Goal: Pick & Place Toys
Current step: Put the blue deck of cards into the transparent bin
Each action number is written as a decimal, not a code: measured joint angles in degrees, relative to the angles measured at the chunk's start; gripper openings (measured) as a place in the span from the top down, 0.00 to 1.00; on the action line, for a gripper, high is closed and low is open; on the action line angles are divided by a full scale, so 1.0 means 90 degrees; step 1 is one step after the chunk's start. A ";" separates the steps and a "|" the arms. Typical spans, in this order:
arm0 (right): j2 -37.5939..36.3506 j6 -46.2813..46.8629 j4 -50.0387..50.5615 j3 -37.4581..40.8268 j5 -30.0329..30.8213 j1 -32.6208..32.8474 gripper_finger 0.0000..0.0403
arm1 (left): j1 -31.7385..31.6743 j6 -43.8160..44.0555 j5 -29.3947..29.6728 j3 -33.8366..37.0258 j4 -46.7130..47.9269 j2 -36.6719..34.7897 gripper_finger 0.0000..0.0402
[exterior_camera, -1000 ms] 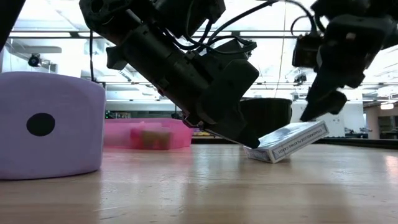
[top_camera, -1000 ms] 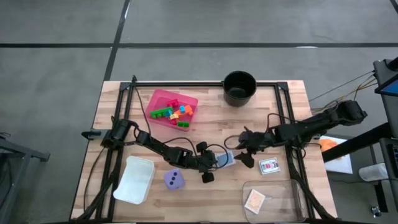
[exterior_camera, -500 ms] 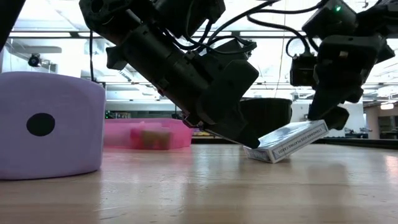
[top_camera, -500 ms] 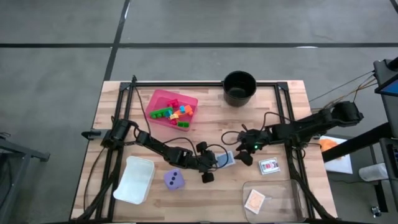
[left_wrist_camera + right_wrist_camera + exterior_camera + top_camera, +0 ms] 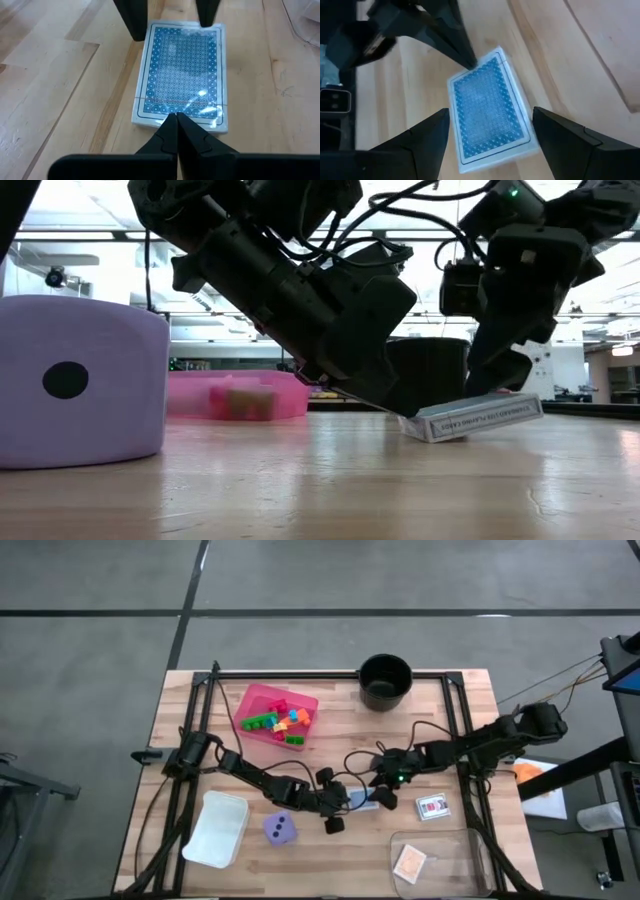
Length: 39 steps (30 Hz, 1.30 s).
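Over the last second our right gripper (image 5: 380, 792), fingers apart, has slid in to straddle the blue card deck (image 5: 362, 799) at the table's five o'clock, now lying flatter against our closed left gripper (image 5: 345, 802), so a grasp looks imminent.

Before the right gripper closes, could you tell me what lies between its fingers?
The blue-backed card deck lies between the open right gripper's fingers, per the right wrist view.

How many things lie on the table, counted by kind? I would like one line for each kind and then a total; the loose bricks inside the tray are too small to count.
Card decks: 3 (blue, white-red, orange)
Purple die: 1
Pink tray with bricks: 1
Black pot: 1
Clear containers: 2 (left, right)
Total: 8
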<state>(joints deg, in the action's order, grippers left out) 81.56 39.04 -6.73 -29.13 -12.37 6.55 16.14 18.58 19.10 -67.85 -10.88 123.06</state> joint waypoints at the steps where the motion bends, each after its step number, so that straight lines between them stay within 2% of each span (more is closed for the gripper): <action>1: 0.0020 -0.0005 0.0012 -0.0035 -0.0034 0.0000 0.30 | 0.0000 -0.0011 -0.0001 0.0000 0.0004 -0.0001 1.00; 11: 0.0361 -0.0051 0.0314 -0.0085 -0.0288 -0.0010 0.30 | 0.0005 0.0019 0.0007 0.0050 -0.0026 -0.0001 1.00; 23: -0.0077 -0.0025 0.0792 -0.0055 -0.0225 -0.0027 0.30 | 0.0005 0.0108 0.0021 0.0095 -0.0026 -0.0006 1.00; 31: 0.0060 0.0020 0.0751 -0.0055 -0.0222 -0.0022 0.30 | 0.0005 0.0154 0.0016 0.0124 -0.0077 -0.0008 1.00; 39: 0.0480 0.0006 0.0223 -0.0120 -0.0389 -0.0022 0.30 | 0.0005 0.0156 0.0016 0.0152 -0.0138 -0.0006 1.00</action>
<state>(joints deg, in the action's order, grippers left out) 85.87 39.10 -4.73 -30.21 -15.87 6.35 16.19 19.98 19.25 -66.49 -12.12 123.00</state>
